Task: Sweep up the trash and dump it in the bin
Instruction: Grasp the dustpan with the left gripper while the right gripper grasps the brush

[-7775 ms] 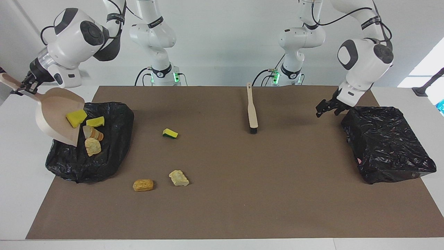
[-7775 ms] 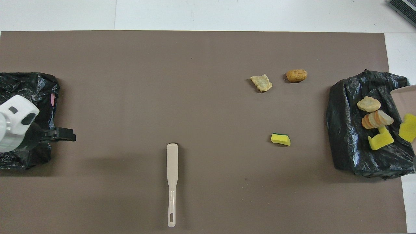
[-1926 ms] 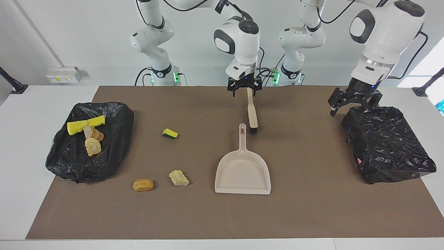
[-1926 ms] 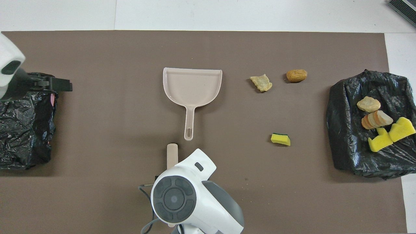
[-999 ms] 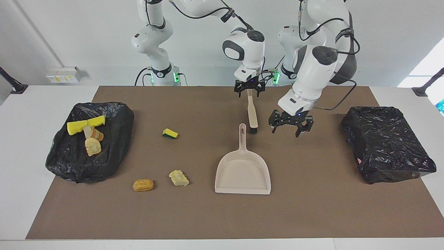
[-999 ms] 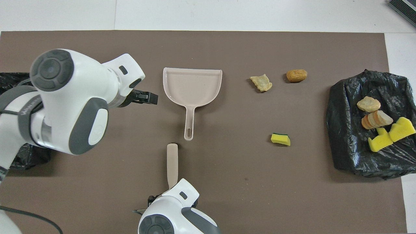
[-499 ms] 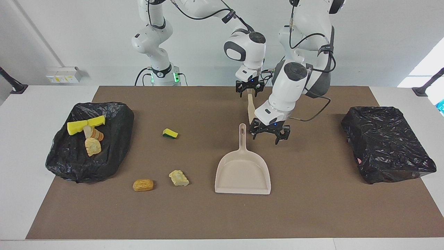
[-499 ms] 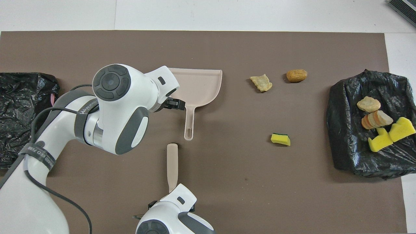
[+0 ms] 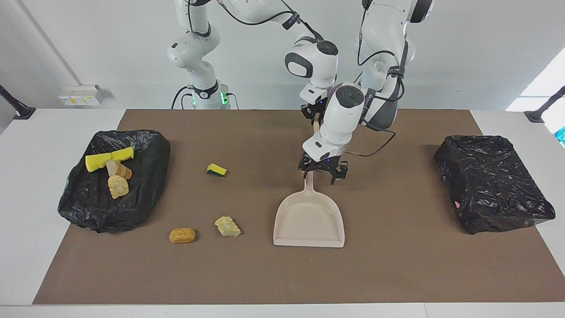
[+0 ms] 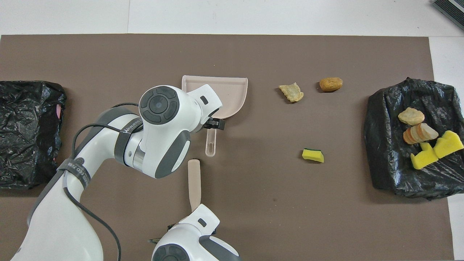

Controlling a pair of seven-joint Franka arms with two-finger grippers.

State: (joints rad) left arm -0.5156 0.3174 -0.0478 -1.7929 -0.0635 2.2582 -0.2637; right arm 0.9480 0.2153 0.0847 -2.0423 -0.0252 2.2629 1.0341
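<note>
**A:** Where do we have the tools?

**B:** Closest to the bases, the right tool (image 9: pixel 316 113) is at the handle end of the brush (image 10: pixel 194 181), which lies on the brown mat (image 9: pixel 397 265) with its handle pointing toward the robots. That tool is closed on the brush.

**A:** And the left?

**B:** The left tool (image 9: pixel 321 173) is low over the handle of the dustpan (image 9: pixel 309 221). Its fingers are spread wide with the handle running between them, nearer one finger. It's holding nothing. The pan sits flat on the desk (image 9: pixel 26 221), just farther out than the brush, mouth facing away from the robots.

**A:** Trash?

**B:** We count three loose pieces, all toward the right arm's end from the pan:
- The yellow-green sponge (image 9: pixel 216 169) is about level with the pan handle.
- The cream chunk (image 9: pixel 227 226) and the orange chunk (image 9: pixel 182 235) are farther out, near each other and level with the pan's mouth.

**A:** Bins?

**B:** There is a black-bagged bin (image 9: pixel 114 207) at the right arm's end. On top of it we see two yellow sponge pieces (image 9: pixel 97 162), a sliced bread chunk (image 9: pixel 119 169) and a tan chunk (image 9: pixel 118 186), all bunched together. A second black bag (image 9: pixel 494 185) is at the left arm's end, well apart from both tools.
</note>
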